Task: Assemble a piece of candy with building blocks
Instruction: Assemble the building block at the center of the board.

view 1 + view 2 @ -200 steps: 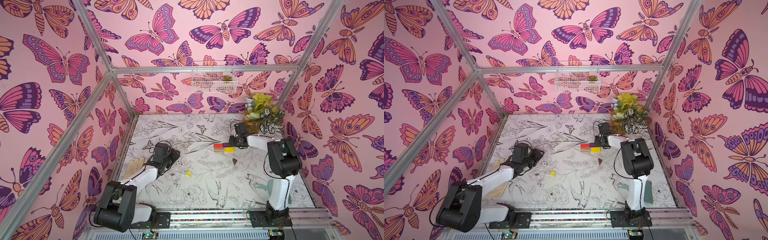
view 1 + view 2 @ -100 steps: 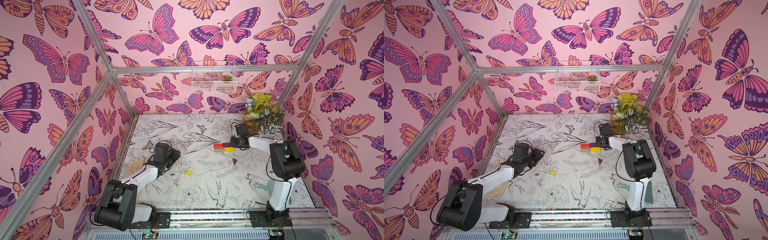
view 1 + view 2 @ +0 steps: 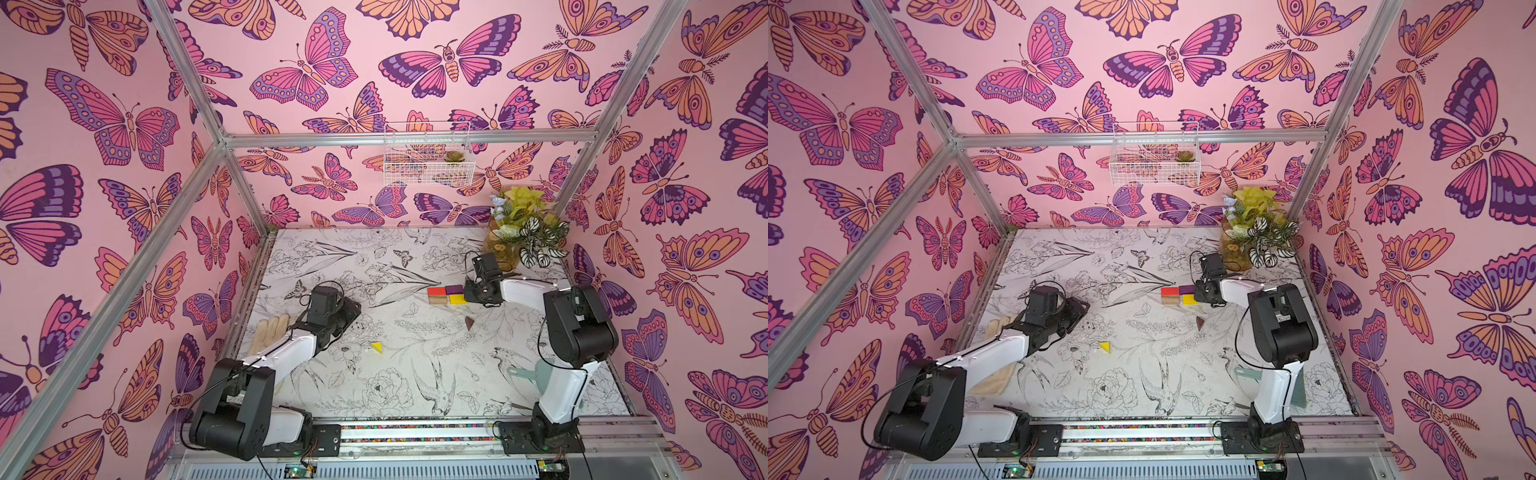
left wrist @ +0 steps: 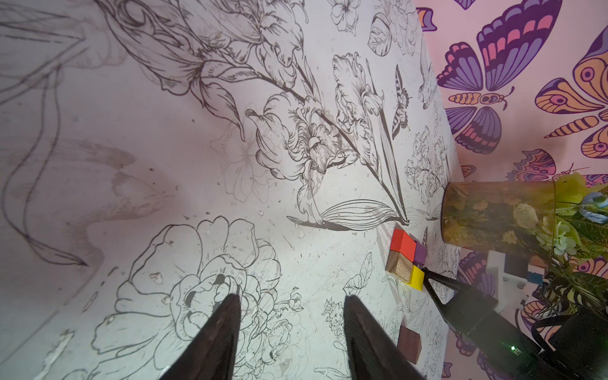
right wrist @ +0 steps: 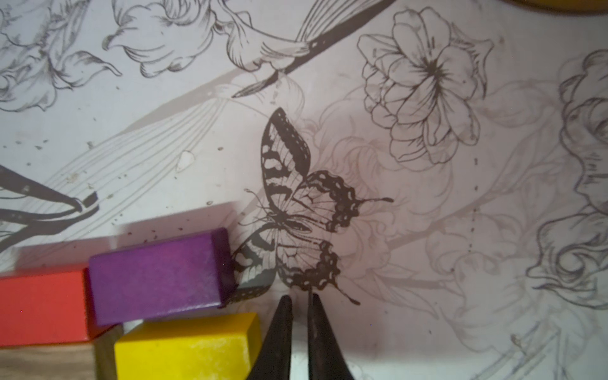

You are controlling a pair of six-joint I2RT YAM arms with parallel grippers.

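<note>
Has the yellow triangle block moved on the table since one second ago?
No. The yellow triangle lies in the same place as before, close beside the same printed flower, with no tool near it.

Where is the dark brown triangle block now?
In both top views the brown triangle lies alone on the table, right of its middle, nearer the robot than the yellow block and apart from it.

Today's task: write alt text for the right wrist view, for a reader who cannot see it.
The right hand, two dark fingers almost together and empty, sits beside the yellow block. That block clusters with a purple block, a red block and a plain-wood block on a table printed with flowers and a butterfly.
</note>
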